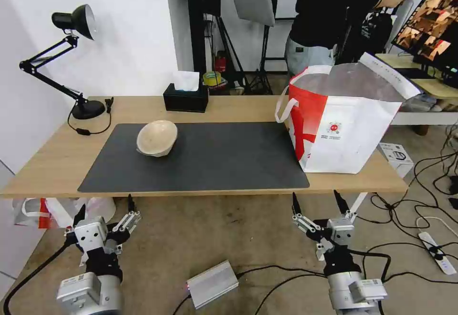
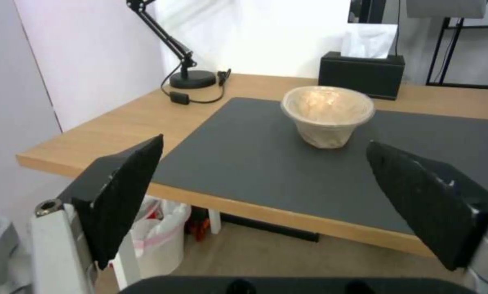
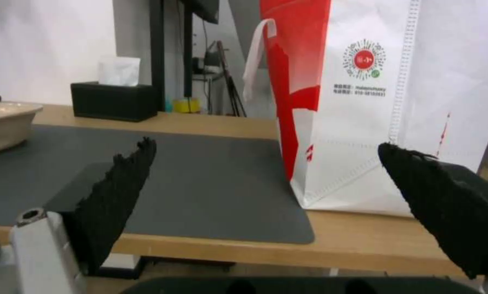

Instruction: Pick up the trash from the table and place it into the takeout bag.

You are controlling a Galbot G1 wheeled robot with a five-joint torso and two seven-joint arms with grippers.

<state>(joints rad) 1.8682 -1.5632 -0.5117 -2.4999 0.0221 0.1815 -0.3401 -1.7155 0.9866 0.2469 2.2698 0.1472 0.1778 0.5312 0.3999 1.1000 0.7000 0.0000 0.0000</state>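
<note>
**One bowl left on the mat, both arms waiting in front of the table edge**

We see a single piece of trash on the light wooden table: a beige pulp bowl, sitting on the left half of the large dark grey mat, tipped a little to one side in the head view. From the left wrist view it stands clear of everything else, with open mat all round it. The boxy white and red takeout bag with silver foil lining stands at the right end of the table, its mouth open upward and its near corner just over the mat's right edge. We cannot see into it from here, so we cannot say what it holds.

Our left gripper hangs in front of the table and above its height, fingers spread wide and holding nothing. Our right gripper is parked likewise on the bag's side, also spread and empty.

We judge that the task is at the start of a pick, with the bowl as the target. The left arm is nearer to it. The next move calls for reaching that gripper in over the mat and closing on the bowl's rim or wall. The pulp wall looks thin, so we would grip lightly. The carry then has to clear the bag's tall rim and loop handle.
</note>
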